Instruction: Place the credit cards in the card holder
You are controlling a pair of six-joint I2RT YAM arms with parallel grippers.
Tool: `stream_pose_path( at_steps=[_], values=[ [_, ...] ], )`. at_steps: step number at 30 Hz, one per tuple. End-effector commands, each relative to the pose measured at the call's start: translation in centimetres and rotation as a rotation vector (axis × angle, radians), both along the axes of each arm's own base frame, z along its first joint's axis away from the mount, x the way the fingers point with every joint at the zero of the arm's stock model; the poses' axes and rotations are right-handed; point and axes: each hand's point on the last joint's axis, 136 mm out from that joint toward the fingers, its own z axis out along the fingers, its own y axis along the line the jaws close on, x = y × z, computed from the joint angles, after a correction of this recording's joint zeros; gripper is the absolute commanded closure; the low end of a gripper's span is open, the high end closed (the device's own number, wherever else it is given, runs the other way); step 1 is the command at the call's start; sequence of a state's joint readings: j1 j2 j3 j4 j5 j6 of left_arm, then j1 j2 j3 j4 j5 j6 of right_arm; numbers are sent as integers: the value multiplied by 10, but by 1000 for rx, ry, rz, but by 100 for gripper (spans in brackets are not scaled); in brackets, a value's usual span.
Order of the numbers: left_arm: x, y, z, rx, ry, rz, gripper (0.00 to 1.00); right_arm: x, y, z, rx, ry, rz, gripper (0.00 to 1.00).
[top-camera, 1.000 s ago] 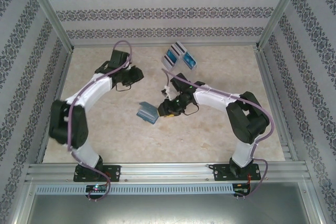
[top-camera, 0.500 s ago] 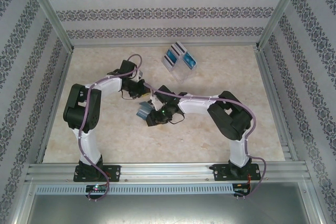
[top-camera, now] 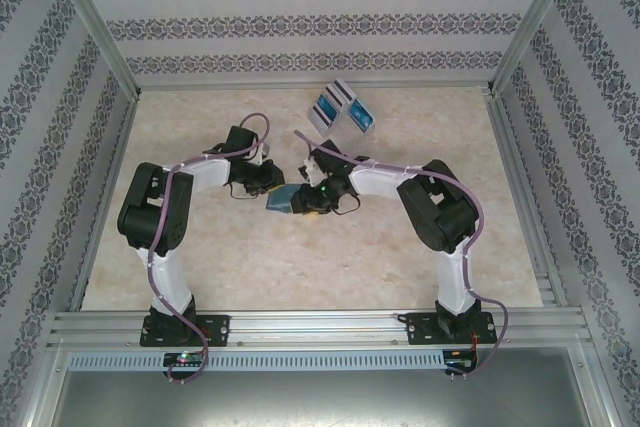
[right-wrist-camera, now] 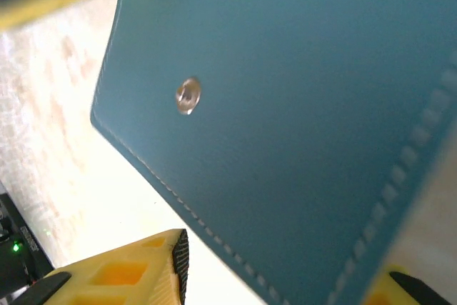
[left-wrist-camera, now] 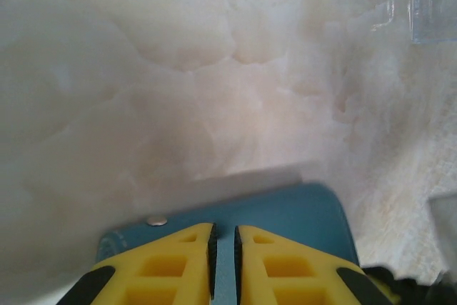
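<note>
The teal card holder [top-camera: 281,199] hangs mid-table between both grippers. My left gripper [top-camera: 268,185] comes at it from the left. In the left wrist view its yellow jaws [left-wrist-camera: 223,237] are pinched on a thin teal flap, and the holder's face [left-wrist-camera: 285,208] with a metal snap [left-wrist-camera: 156,221] lies beyond. My right gripper [top-camera: 303,200] is open around it on the right. In the right wrist view the holder's stitched face [right-wrist-camera: 285,105] spans that gripper [right-wrist-camera: 285,271], tilted above the table. Several credit cards [top-camera: 335,104], blue and white-grey, stand at the back.
A clear plastic piece [left-wrist-camera: 434,5] sits beside the cards at the back. Patterned walls and metal rails [top-camera: 100,177] close in the marble-look table [top-camera: 300,267] on all sides. Both arms arch inward, and their elbows take up the left and right thirds.
My left arm swung in from the back left and pinched the card holder. My right gripper carried the holder a little leftward and back toward it.
</note>
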State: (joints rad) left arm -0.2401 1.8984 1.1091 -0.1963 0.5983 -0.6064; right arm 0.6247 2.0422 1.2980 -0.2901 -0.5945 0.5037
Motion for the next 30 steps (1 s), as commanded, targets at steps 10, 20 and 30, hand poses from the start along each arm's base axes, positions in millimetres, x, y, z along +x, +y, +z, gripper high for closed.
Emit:
stream_pose_path(
  at_steps=[10,20,30],
  values=[
    [-36,-24,-14,9,96,-34,83,69,-13,27,62,-160,1,60],
    [-18,-19,12,63,44,-46,83,48,-57,31,-67,-246,48,60],
    [12,-23,44,58,-28,-53,82,43,-79,13,-234,-339,141,59]
  ],
)
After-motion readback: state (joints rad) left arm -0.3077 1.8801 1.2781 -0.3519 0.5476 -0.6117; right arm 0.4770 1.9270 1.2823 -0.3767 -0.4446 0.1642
